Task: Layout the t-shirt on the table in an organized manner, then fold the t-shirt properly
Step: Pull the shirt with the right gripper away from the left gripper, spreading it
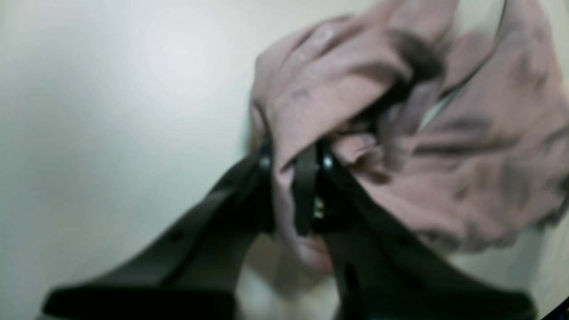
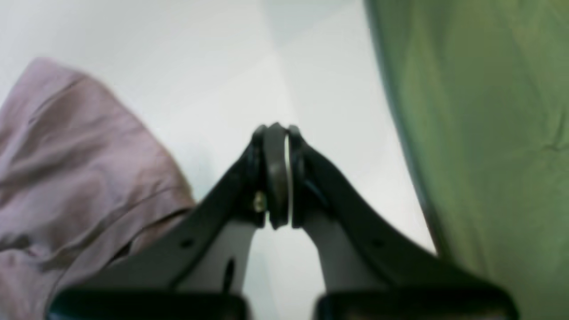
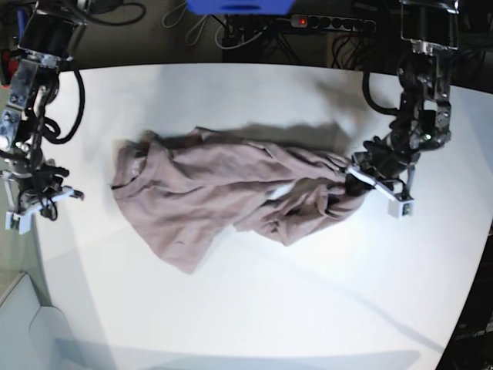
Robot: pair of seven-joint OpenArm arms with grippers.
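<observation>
T-shirt [image 3: 231, 193] end in left gripper [image 1: 293, 155], well apart from right gripper [image 2: 276, 133].

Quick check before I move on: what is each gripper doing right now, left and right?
Left gripper: shut on a bunched fold of the t-shirt.
Right gripper: shut, holding nothing, beside the shirt over the table.

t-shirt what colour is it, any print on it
The t-shirt is a plain dusty mauve, pinkish-brown, with no print visible. The base view shows it best.
</observation>
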